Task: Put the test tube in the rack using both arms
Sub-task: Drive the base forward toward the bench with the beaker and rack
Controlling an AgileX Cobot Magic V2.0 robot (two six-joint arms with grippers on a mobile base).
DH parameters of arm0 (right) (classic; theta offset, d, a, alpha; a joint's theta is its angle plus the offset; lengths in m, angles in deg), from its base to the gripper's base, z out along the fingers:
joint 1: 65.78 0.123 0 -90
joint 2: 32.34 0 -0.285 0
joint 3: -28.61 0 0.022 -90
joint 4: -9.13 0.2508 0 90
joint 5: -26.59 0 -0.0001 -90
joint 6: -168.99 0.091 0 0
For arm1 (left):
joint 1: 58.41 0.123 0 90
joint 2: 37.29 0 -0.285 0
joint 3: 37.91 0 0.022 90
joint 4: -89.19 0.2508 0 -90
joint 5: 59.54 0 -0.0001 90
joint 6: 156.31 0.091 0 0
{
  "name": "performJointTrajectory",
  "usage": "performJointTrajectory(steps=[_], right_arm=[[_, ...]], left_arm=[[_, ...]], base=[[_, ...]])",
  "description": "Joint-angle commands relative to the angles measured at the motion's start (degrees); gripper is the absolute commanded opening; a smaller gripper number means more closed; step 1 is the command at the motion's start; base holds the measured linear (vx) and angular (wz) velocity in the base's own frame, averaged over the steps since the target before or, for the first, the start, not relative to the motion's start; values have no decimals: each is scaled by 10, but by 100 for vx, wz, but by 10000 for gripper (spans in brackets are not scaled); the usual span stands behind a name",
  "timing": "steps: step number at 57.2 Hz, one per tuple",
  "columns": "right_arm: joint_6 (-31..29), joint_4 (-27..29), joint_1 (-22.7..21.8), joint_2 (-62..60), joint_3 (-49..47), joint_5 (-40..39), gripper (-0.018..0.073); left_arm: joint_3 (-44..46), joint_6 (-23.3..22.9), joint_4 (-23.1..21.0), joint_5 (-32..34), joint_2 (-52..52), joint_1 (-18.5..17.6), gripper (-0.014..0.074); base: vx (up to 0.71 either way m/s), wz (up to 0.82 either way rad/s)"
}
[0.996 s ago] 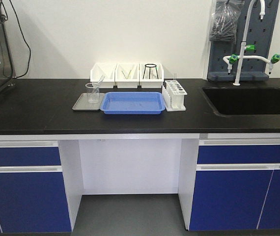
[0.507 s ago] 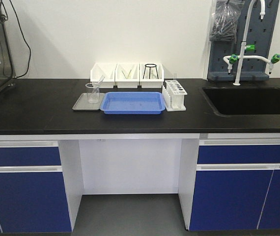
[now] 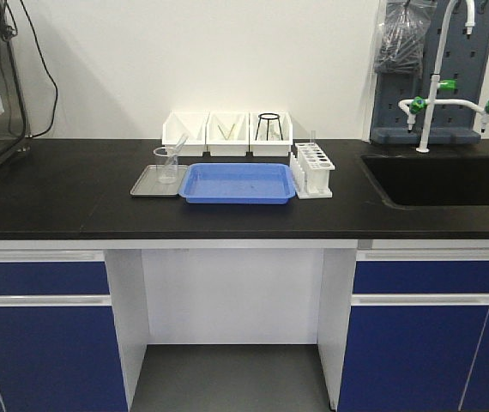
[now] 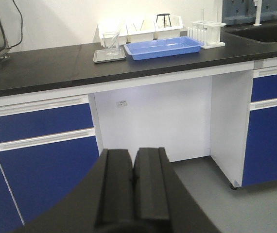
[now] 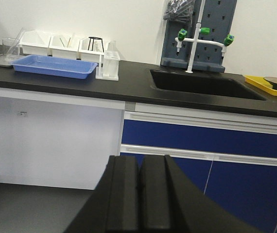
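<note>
- Test tube (image 3: 178, 146) leans at a slant in the clear beaker (image 3: 166, 165), its mouth up and to the right above the beaker's rim.
- That beaker stands on a small metal tray (image 3: 144, 185) on the black worktop (image 3: 73, 193).
- What looks like a second tube (image 3: 313, 136) stands upright at the back of the white rack (image 3: 313, 172).
- Between the rack and the metal tray lies a blue tray (image 3: 238, 183), just beside each.
- Three white bins (image 3: 227, 135) stand in a row behind them at the wall; a sink (image 3: 442, 180) is sunk into the worktop on the right.
- Down low before the blue cupboards, the left pincer (image 4: 133, 158) is clenched, fingers pressed together on nothing.
- Likewise the right pincer (image 5: 139, 164), clenched and bare, is well apart from the worktop's things.
</note>
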Motion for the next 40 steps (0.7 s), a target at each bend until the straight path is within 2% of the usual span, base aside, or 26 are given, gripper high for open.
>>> performJointTrajectory(steps=[1,40], right_arm=[[-4,-5,-3,-5,11,-47,-11],[-4,-5,-3,-5,11,-47,-11]], left_arm=[[16,-3,-3,45,8,0,-7],[16,-3,-3,45,8,0,-7]], base=[[16,4],[25,4]])
